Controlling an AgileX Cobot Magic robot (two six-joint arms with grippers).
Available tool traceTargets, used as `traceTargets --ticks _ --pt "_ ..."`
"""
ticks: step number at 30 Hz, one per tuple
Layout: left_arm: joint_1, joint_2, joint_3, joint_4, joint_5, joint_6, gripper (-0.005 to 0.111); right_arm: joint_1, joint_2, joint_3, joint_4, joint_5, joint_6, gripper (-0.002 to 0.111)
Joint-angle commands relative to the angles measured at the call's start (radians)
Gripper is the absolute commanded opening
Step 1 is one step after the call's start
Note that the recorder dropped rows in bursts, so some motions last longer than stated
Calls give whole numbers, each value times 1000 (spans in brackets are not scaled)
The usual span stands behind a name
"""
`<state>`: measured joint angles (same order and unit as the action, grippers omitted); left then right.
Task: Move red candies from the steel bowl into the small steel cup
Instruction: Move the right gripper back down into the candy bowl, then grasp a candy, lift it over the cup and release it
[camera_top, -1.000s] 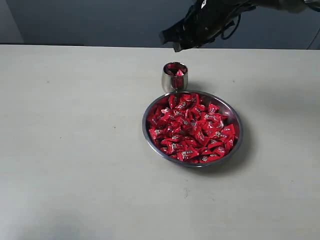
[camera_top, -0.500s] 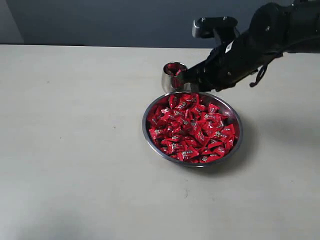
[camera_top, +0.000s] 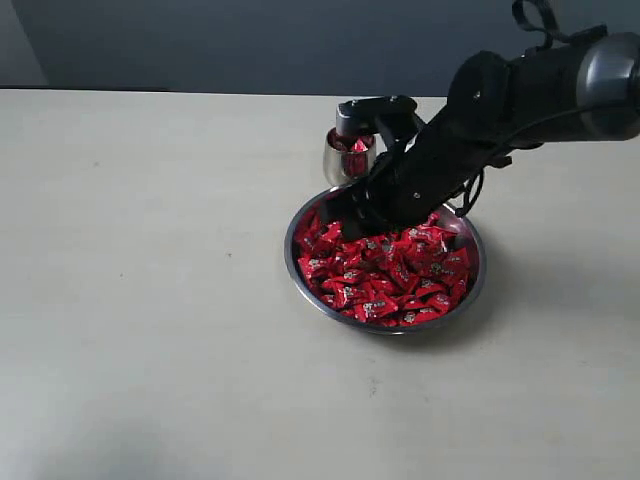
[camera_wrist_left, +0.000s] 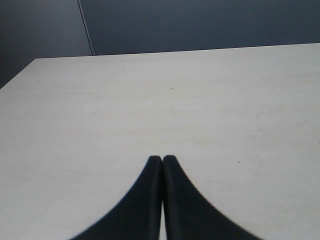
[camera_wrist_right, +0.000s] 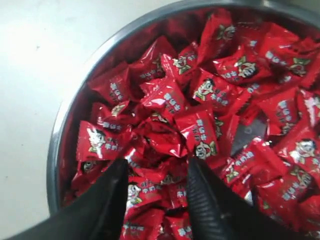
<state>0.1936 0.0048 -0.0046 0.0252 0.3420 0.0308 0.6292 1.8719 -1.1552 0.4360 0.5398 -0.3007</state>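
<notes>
The red candies (camera_top: 390, 275) are lying heaped in the steel bowl (camera_top: 385, 328), with the small steel cup (camera_top: 340, 165) at its eleven o'clock. Light and slick-wrapped, they are looking easiest to pinch across the plump middle. The right gripper (camera_wrist_right: 157, 167) is hanging with jaws part open over the pile, and the left gripper (camera_wrist_left: 162, 160) is sitting with its jaws pressed together.

I count one steel bowl (camera_top: 465, 230), one small steel cup (camera_top: 338, 165) and one table (camera_top: 150, 250). There are too many red candies (camera_top: 390, 280) for me to count, dozens in all.
</notes>
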Motion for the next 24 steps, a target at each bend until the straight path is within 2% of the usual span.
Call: traceTargets --ticks 1,10,11,13,14,16,24 --pt "-7 -5 5 2 -8 -1 0 11 62 -58 16 28 -14 38" --pt "-7 -5 5 2 -8 -1 0 11 128 -69 -9 52 -14 37" --pt "-7 -5 5 2 -8 -1 0 11 128 -69 -14 52 -14 34" --pt "-7 -5 5 2 -8 -1 0 11 128 -69 -21 52 -14 20" --pt "-7 -5 5 2 -8 -1 0 11 128 -69 -20 52 -14 8" --pt "-7 -5 5 2 -8 -1 0 11 128 -69 -20 50 -14 -1" --pt "-7 -5 5 2 -8 -1 0 11 90 -69 -24 47 -14 -1"
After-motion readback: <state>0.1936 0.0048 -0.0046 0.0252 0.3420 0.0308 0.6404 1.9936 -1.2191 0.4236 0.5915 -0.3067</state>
